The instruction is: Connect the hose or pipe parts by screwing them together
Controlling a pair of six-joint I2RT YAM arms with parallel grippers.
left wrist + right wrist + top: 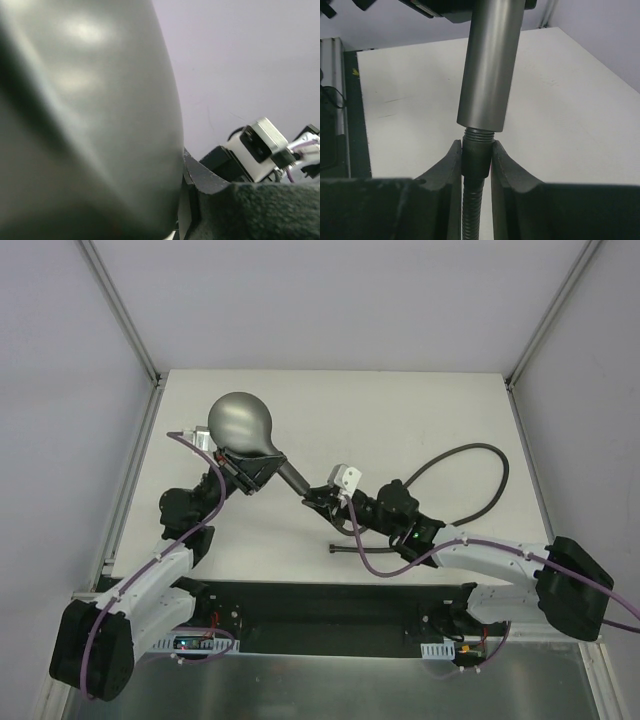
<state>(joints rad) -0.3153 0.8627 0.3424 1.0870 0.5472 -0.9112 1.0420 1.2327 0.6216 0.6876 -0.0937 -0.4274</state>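
— Right hand [476, 150] first: what has it got?
— Its fingers [451, 160] are pressed in on both sides of the hose [471, 205] fitting [474, 161], right under the end of the shower head [240, 422] handle [492, 65]. Clamped, not gaping.
— And the left hand [247, 472]?
— Closed on the handle close to the round head, holding it up off the table [400, 410], sloping down toward the right hand. Its own camera sees almost nothing but the head, so I read that grip mostly from above.
— Is the joint done?
— I'd say not. A few threads [479, 134] show between the handle's end and the fitting, so it looks started but not seated.
— How to finish it well?
— Keep fitting and handle on one line, turn the fitting in short twists, re-grip low on the collar, and let the left hand hold steady. The rest of the hose loops across the table behind the right arm [480, 558]; watch that it doesn't wind up and tug the fitting crooked.
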